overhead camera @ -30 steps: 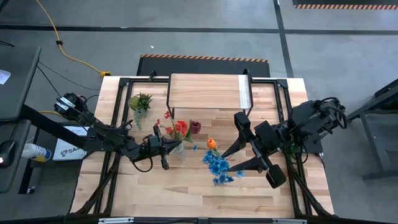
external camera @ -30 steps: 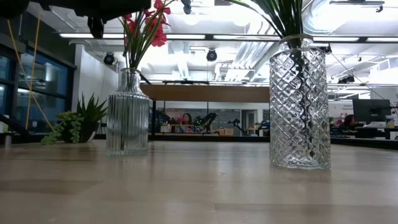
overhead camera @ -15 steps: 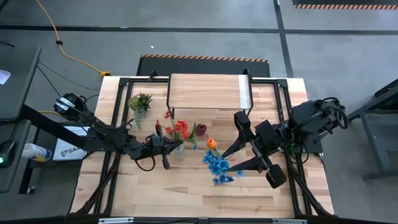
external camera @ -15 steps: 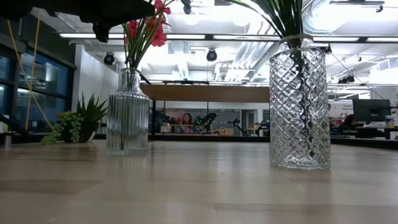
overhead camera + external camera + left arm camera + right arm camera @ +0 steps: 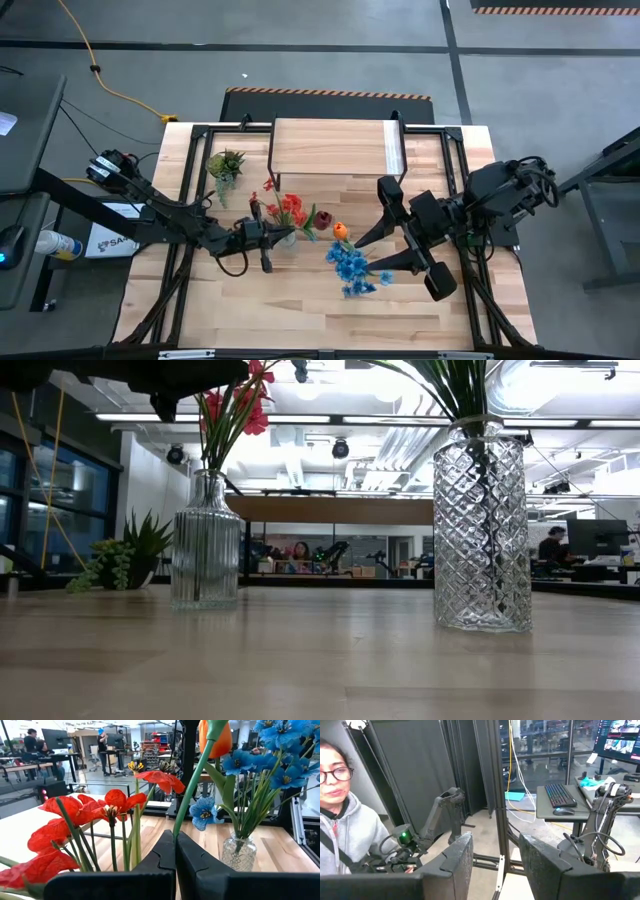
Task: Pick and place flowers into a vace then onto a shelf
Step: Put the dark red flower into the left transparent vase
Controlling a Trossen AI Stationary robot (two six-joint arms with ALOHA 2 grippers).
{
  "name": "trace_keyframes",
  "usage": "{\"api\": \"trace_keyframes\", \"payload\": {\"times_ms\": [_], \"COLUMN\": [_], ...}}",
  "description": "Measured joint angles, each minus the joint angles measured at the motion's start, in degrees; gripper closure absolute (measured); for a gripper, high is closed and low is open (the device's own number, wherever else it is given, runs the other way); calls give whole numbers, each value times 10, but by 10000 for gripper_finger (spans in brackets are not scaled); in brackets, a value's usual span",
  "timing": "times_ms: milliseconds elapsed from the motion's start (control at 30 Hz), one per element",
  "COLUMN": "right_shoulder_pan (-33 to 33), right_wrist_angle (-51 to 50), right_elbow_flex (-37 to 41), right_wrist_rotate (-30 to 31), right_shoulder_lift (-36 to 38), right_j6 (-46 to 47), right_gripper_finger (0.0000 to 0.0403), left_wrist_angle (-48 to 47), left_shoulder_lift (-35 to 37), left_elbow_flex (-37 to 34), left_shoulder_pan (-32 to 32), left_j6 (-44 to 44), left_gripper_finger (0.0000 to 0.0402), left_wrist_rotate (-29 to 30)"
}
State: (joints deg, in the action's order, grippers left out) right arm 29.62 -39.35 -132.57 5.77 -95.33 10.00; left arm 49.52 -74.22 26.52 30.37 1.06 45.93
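Two grippers: left gripper [image 5: 175, 851] clamped on flower stem [image 5: 192, 785]; right gripper [image 5: 495, 857] apart, empty, beside blue flowers [image 5: 350, 268].

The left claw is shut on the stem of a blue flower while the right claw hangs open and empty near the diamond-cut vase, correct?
Not quite. The left claw is shut on the green stem of the dark red tulip, not a blue flower, as the left wrist and high views show. The rest holds: the right claw hangs open and empty near the diamond-cut vase.
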Motion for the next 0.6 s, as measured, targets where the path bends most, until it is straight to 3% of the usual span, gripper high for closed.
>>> {"api": "trace_keyframes", "payload": {"times_ms": [400,600], "right_shoulder_pan": [0,0], "right_wrist_angle": [0,0], "right_elbow_flex": [0,0], "right_wrist_rotate": [1,1], "right_shoulder_lift": [0,0], "right_j6": [0,0], "right_gripper_finger": [251,251], "left_wrist_angle": [-40,2], "left_shoulder_lift": [0,1], "left_elbow_flex": [0,0], "left_shoulder_pan": [0,0], "left_j6": [-2,11], "left_gripper_finger": [372,372], "left_wrist_rotate": [2,0]}}
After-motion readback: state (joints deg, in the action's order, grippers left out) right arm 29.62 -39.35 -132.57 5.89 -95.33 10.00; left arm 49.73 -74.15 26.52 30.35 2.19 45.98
